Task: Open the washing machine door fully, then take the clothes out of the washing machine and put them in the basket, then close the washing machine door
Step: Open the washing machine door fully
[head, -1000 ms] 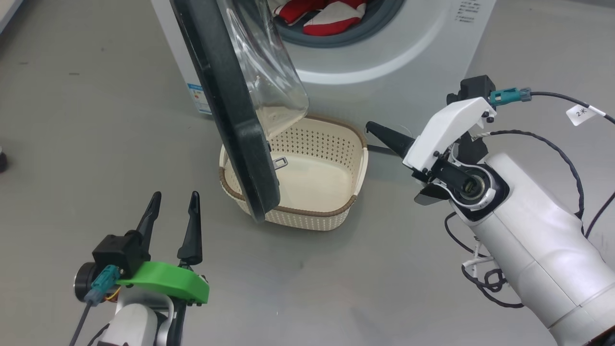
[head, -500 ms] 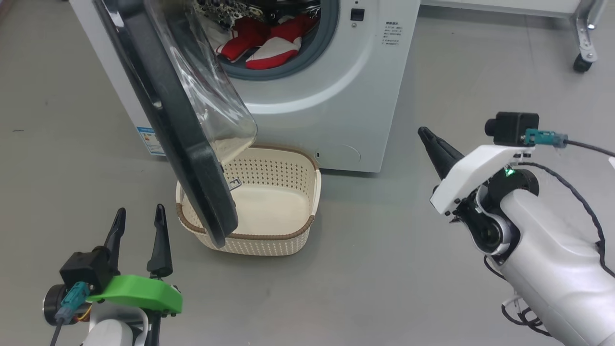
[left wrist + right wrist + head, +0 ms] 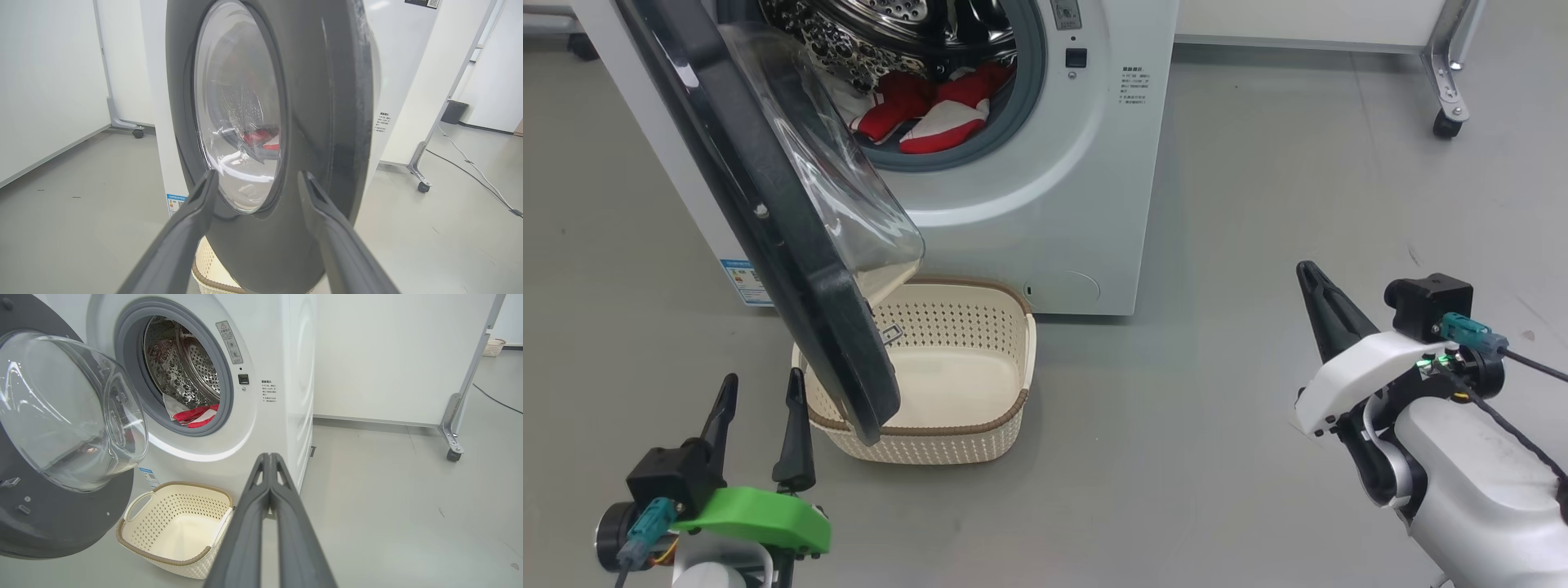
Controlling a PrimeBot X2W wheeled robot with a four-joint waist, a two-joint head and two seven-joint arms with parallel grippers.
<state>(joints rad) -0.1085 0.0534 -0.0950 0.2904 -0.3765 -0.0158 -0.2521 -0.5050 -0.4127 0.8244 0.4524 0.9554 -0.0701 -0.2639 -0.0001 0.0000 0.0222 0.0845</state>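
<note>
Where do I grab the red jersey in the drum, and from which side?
Take the jersey's bunched red-and-white fold at the drum's lower front edge, nearest the opening. Come in from the right: the door hangs open on the left, partly over the basket.

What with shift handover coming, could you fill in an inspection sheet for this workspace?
Surface: grey floor, smooth.
Job's things: washing machine door partly open, hanging over the empty basket; clothes inside the washing machine.
Clutter: nothing seen.
Tools: left tool open, empty; right tool shut, empty.
Cables: black lead at the right wrist.
Surroundings: white partition on castors.
</note>
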